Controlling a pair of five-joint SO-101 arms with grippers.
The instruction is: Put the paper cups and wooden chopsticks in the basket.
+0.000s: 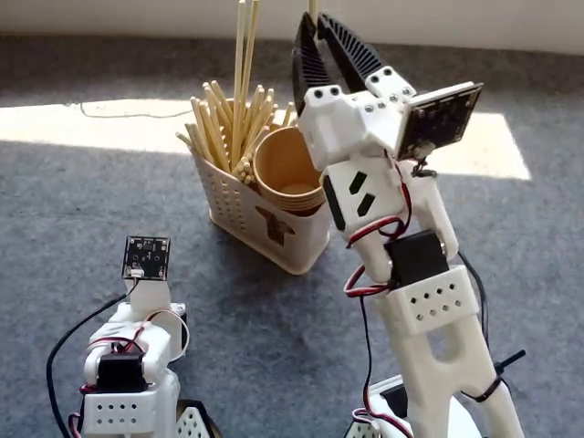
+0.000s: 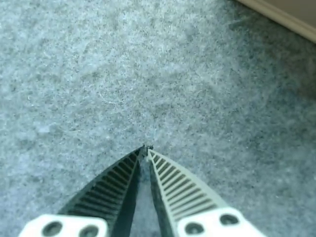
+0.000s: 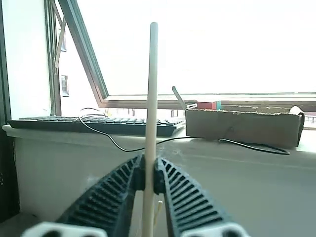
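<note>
A cream perforated basket (image 1: 239,208) stands on the grey carpet, holding several wooden chopsticks (image 1: 219,128) and stacked paper cups (image 1: 287,173). Two chopsticks (image 1: 245,64) rise tall from it. My right gripper (image 1: 316,26) is raised high, just right of the basket and behind it, shut on one wooden chopstick (image 1: 313,7). The right wrist view shows that chopstick (image 3: 152,89) upright between the closed black fingers of the gripper (image 3: 149,173). My left arm (image 1: 132,365) sits folded at the lower left. Its gripper (image 2: 147,149) is shut on nothing, pointing down at bare carpet.
Grey carpet (image 1: 228,319) spreads around the basket, with a sunlit strip (image 1: 91,123) behind it. The basket edges the carpet in the left wrist view. A sill ahead of the right wrist carries a keyboard (image 3: 94,123), a cardboard box (image 3: 244,126) and cables.
</note>
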